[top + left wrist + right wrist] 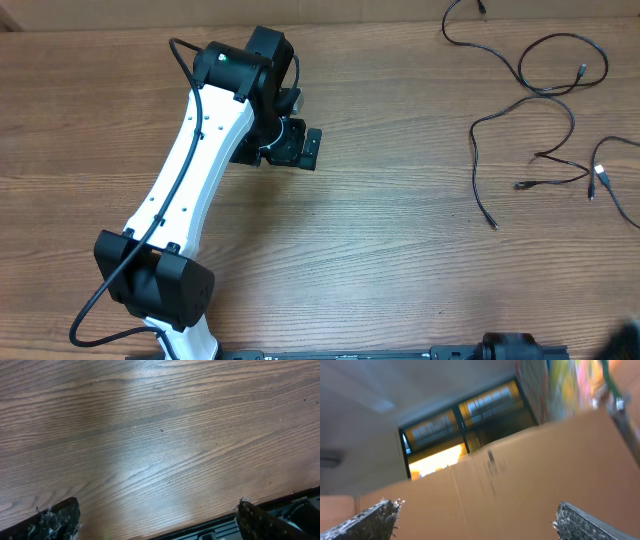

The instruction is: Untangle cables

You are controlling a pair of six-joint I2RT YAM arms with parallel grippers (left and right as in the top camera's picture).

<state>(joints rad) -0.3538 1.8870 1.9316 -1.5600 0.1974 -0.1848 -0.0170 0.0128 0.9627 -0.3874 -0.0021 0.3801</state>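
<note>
While the left end effector (290, 140) and right end effector (475, 510) stand wide open, the cables (541, 155) lie on the surface (400, 230), well apart from the left end effector, to its right.

Wooden table (380, 250), cardboard panel (530, 480)

Nothing legible is showing in any view. A dark printed mark (492, 466) is sitting on the cardboard panel (555, 470) in the right wrist view, but it is blurring past reading.
</note>
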